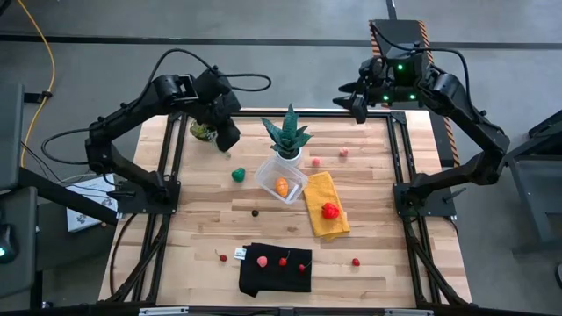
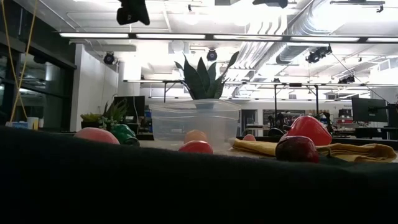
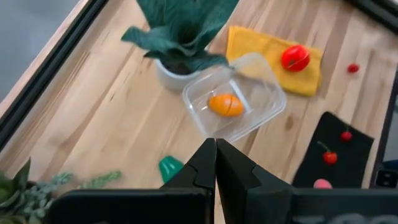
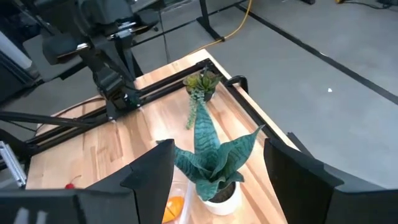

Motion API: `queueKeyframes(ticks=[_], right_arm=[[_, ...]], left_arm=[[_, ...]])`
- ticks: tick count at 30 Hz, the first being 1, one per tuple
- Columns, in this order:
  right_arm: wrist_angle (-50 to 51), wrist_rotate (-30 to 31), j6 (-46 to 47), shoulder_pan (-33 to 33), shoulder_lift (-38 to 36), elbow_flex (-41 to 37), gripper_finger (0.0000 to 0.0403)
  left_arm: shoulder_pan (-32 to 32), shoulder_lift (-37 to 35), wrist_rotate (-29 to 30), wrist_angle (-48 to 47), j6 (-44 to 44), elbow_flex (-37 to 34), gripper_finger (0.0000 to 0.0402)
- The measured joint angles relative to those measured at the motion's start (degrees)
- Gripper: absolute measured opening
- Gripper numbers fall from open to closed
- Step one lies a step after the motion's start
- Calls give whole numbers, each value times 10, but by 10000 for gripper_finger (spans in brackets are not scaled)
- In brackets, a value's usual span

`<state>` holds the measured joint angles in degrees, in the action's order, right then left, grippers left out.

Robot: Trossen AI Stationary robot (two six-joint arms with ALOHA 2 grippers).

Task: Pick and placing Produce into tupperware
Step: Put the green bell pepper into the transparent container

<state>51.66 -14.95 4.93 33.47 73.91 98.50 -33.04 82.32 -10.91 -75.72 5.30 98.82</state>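
Wooden table [image 1: 378, 228]: left gripper [image 3: 216, 163] closed empty, right gripper [image 4: 217, 163] open (tupperware [image 1: 281, 179] half-hidden).

Overhead view slanting down, table-level view, both sharing tupperware [image 1: 281, 178]

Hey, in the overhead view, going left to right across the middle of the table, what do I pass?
Green toy → tupperware holding an orange piece → yellow cloth with a red piece on it.
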Motion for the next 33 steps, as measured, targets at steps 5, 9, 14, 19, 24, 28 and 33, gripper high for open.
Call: queueKeyframes(ticks=[5,9,14,19,24,28,33], right_arm=[[0,4,-5,0,0,0,238],[6,4,-5,0,0,0,238],[23,4,-5,0,0,0,238],[29,4,-4,-2,0,0,238],[36,4,0,-3,0,0,238],[45,4,0,-3,0,0,238],[52,4,0,-3,0,0,238]], left_arm=[[0,0,0,-31,-43,0,1],[0,3,0,-56,-87,0,1],[0,3,0,-74,-146,0,1],[0,3,0,-91,-195,0,4],[0,3,0,-103,-187,0,54],[0,3,0,-121,-146,0,112],[0,3,0,-133,-110,0,161]])
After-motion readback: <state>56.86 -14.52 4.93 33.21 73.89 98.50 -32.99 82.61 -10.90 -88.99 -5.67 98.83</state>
